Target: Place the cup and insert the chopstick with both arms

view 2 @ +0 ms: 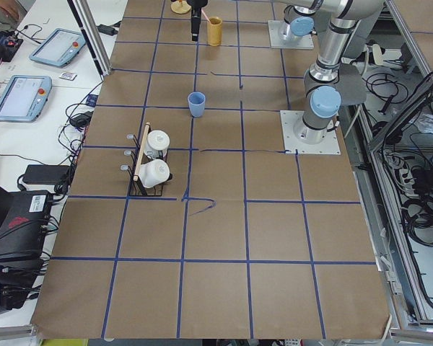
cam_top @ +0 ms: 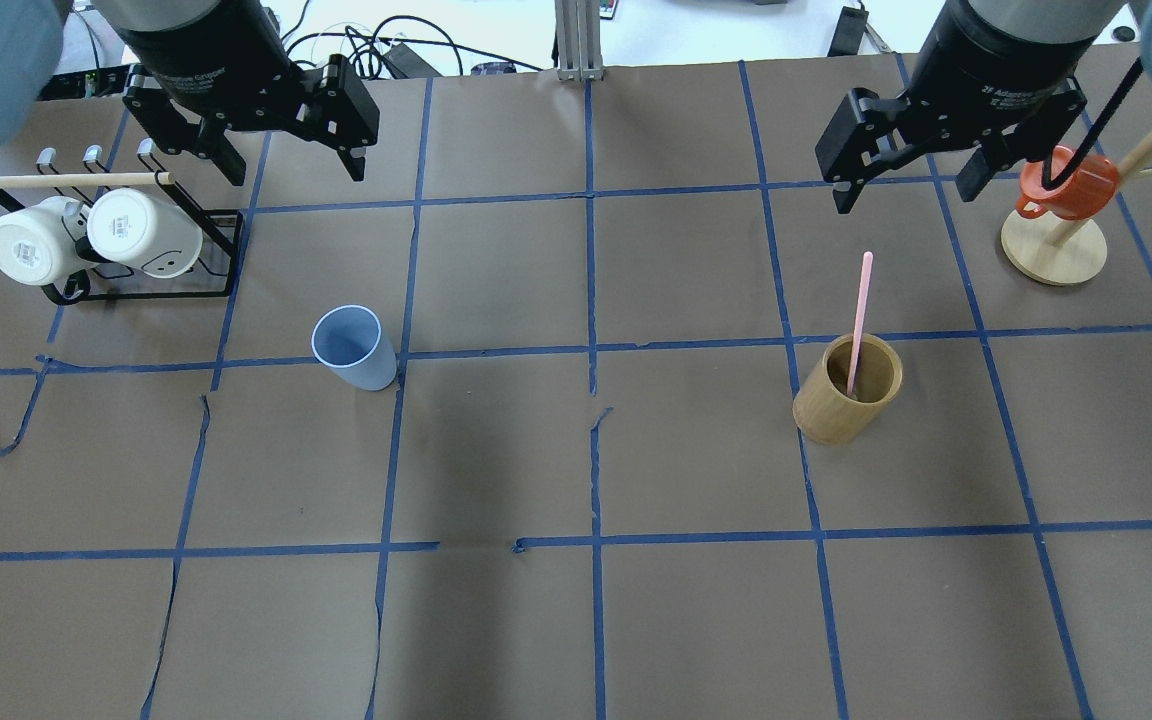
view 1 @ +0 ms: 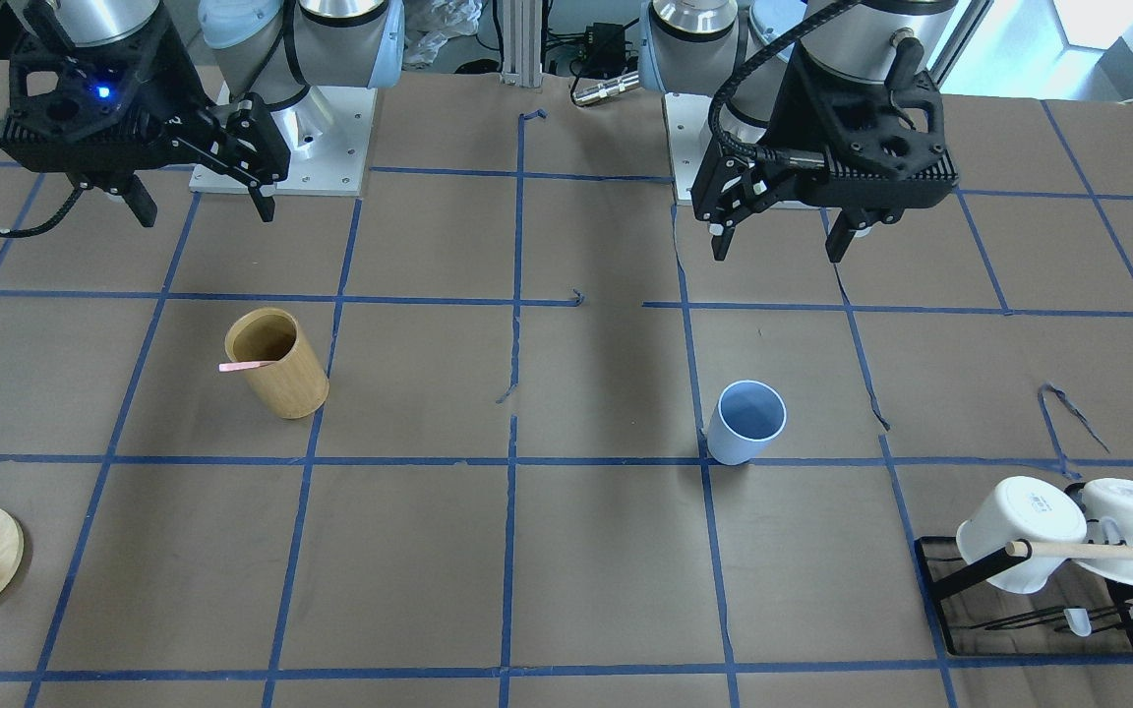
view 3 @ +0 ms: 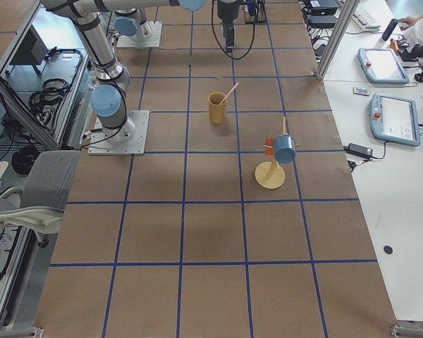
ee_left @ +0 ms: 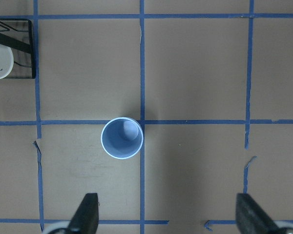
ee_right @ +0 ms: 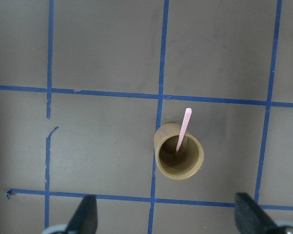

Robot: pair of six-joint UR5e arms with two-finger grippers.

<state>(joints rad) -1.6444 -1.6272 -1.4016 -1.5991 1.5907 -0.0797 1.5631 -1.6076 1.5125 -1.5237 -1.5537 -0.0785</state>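
- Looked onto brown paper-covered table, blue tape grid.
- Found small light blue plastic cup upright, empty, left half.
- Found thin pale pink chopstick leaning inside bamboo-brown wooden cylinder, right half.
- Noted black left gripper, black right gripper aloft, fingers apart, empty.

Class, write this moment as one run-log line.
left gripper: open, empty | right gripper: open, empty | cup: upright, empty | chopstick: leaning in bamboo-brown wooden cylinder

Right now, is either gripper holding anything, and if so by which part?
Nothing is held. The left gripper and the right gripper both hang open; the cup stands free, and the chopstick leans in the wooden cylinder.
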